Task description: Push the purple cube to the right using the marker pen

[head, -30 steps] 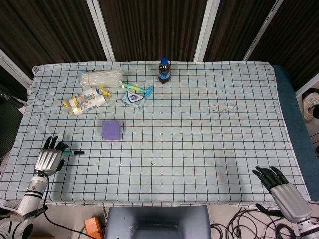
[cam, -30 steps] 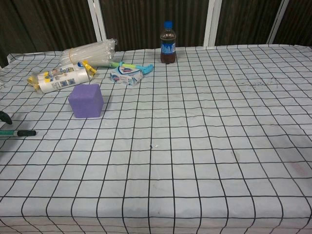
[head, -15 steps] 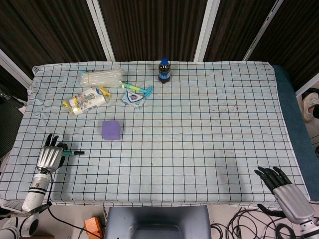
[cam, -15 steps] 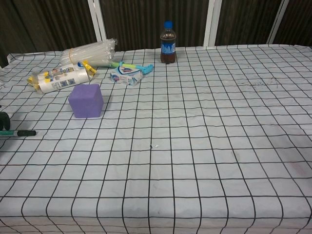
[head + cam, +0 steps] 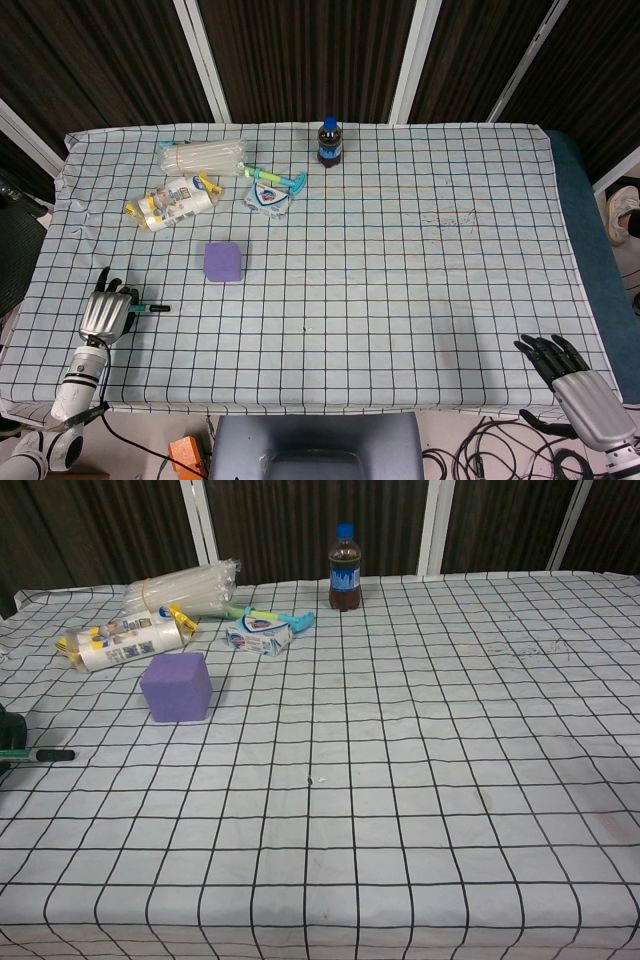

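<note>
The purple cube (image 5: 223, 262) (image 5: 177, 687) sits on the checked cloth, left of centre. The marker pen (image 5: 150, 308) (image 5: 45, 753) lies flat on the cloth below and to the left of the cube, its black tip pointing right. My left hand (image 5: 106, 311) (image 5: 8, 730) is at the pen's left end, fingers curled over its green barrel. The cube stands apart from the pen and the hand. My right hand (image 5: 578, 383) hovers over the table's front right corner with its fingers spread and nothing in it; the chest view does not show it.
At the back left lie a bag of clear tubes (image 5: 203, 154), a plastic-wrapped pack of white rolls, a small packet (image 5: 269, 195) and a teal toothbrush (image 5: 277, 177). A cola bottle (image 5: 330, 142) stands at the back centre.
The left hand's fingers have curled in over the pen's left end and the forearm has shifted slightly. The right hand has shifted a little to the right. Pen and cube have not moved.
</note>
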Available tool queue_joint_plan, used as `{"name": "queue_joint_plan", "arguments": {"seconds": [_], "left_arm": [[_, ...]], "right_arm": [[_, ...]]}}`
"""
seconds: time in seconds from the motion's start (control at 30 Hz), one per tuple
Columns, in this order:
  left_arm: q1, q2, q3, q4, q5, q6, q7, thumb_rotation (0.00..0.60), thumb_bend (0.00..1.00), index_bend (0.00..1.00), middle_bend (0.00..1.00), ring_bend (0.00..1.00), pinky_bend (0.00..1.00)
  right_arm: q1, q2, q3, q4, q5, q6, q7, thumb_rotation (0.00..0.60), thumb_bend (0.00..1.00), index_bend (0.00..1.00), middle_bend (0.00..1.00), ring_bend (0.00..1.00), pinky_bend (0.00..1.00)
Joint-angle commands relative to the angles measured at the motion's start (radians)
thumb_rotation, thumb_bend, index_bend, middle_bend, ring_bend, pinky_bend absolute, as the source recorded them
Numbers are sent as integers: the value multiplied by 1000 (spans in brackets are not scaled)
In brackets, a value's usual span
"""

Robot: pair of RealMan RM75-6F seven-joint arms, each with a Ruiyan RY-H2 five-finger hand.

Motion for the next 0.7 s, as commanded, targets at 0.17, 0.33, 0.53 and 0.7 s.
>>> {"name": "queue_joint_plan", "arguments": {"seconds": [0.17,0.33,0.53,0.7], "left_arm": [[0,-9,-2,17,9,20,-18,600,406,558,556,278,58],[-1,-15,-2,33,14,27,-39,600,407,611,636,337,138],[0,-25,-3,49,26,53,-65,600,425,671,708,397,188],[-1,-34,-10,61,40,98,-106,600,445,736,774,431,199]], "right_arm": [[-1,0,1,0,0,0,-1,600,365,0,182,125,94],[-2,0,1,0,-1,2,-2,600,365,0,182,125,94],[-3,-1,1,0,0,1,-4,600,365,0,182,125,94],[-2,-1,2,-2,1,-3,-6,600,365,0,182,125,94]]}}
